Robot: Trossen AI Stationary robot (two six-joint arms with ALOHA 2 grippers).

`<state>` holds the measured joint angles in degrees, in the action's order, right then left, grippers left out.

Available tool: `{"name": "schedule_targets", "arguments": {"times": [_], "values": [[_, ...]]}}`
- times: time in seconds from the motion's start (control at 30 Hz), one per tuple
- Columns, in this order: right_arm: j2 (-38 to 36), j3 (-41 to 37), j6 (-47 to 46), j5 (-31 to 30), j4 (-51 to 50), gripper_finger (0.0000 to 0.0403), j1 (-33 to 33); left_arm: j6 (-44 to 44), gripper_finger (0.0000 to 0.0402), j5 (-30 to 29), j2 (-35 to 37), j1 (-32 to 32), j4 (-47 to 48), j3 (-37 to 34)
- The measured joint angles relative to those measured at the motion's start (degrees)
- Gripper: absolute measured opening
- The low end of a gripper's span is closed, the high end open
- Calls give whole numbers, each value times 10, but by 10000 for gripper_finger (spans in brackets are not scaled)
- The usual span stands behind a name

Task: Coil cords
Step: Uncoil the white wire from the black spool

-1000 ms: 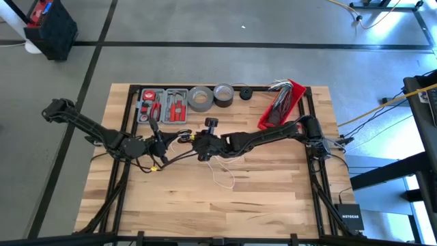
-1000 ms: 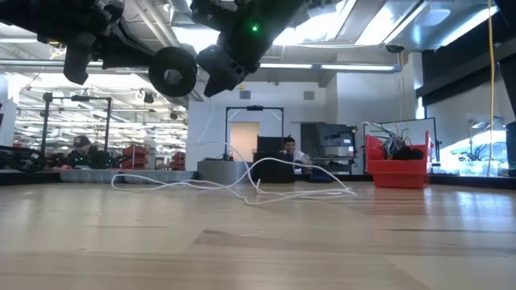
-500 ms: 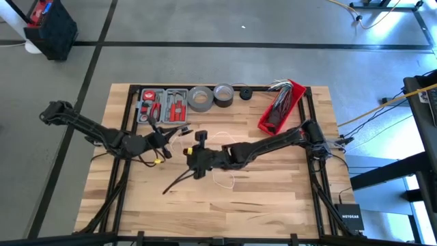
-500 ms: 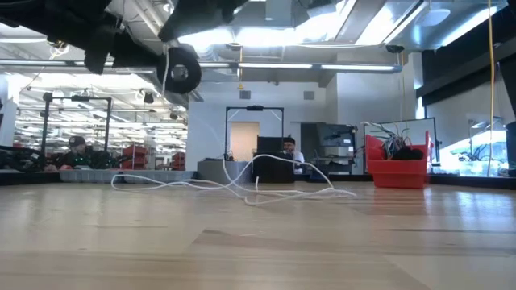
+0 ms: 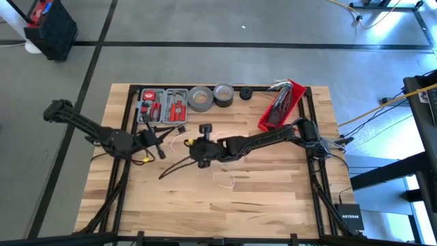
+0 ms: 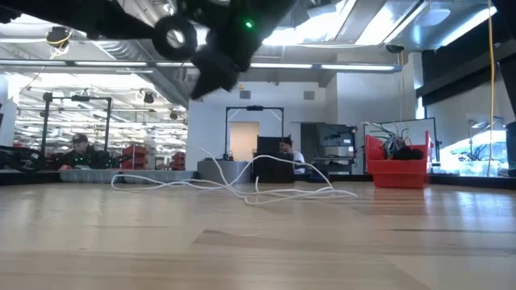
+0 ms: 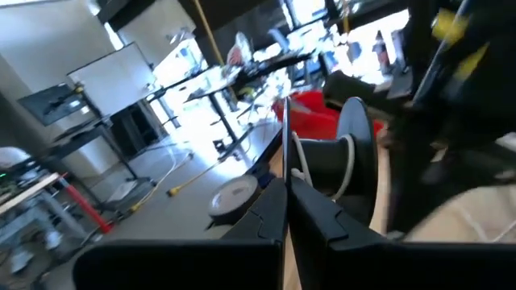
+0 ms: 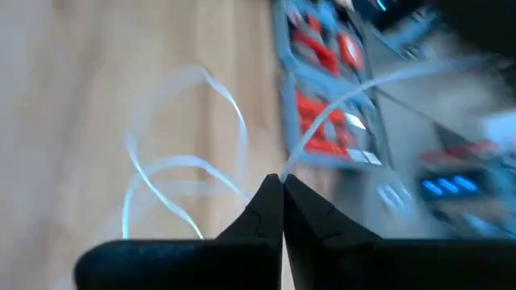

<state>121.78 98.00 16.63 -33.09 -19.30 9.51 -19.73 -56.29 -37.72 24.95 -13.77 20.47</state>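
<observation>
The thin white cord (image 5: 222,176) lies in loose loops on the wooden table (image 5: 273,198); it also shows in the low view (image 6: 242,189) and the right wrist view (image 8: 230,109). Some of it is wound on a black spool (image 7: 355,153), which shows high up in the low view (image 6: 174,36). My left gripper (image 5: 157,142) is left of the table's middle, shut at the spool (image 7: 284,197). My right gripper (image 5: 192,154) is just right of it, above the loops, shut on the cord (image 8: 280,181). My left gripper is shut on a thin black edge (image 7: 284,149) at the near side of the spool, seemingly its flange, pinched between the two fingers. The spool is lifted clear of the table, with cord turns around its core (image 7: 322,161). My right gripper pinches the white cord (image 8: 292,157) between its shut fingertips. One strand runs from the fingertips up toward the left arm. Slack loops (image 8: 161,173) lie on the table below.
At the far edge stand a grey case with red tools (image 5: 164,106), two grey tape rolls (image 5: 201,98), a small black part (image 5: 246,93) and a red bin with wires (image 5: 280,106). People sit in the room beyond the table (image 6: 286,149).
My right gripper has swung with the cord toward the near-left, then back toward the far edge, beside the spool. My left gripper has risen a little, and the spool has risen in the low view.
</observation>
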Motion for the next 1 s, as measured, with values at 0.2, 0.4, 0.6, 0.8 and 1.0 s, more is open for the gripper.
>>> {"name": "schedule_targets", "arguments": {"times": [0.2, 0.4, 0.6, 0.8, 1.0], "values": [[-12, 0, -16, -202, -128, 4, 14, -2, 0, 0, 44, 21, 59, 0], [-50, 0, -44, -319, -141, 5, 40, 14, 0, -2, 52, 4, 107, 0], [-75, 0, -9, -298, -45, 5, 75, 39, 0, -2, 49, -28, 156, 0], [-75, 0, 49, -119, 22, 5, 90, 67, 0, -2, 50, -66, 170, 0], [-75, 0, 16, 87, 23, 5, 86, 105, 0, 1, 50, -92, 183, 0]]}}
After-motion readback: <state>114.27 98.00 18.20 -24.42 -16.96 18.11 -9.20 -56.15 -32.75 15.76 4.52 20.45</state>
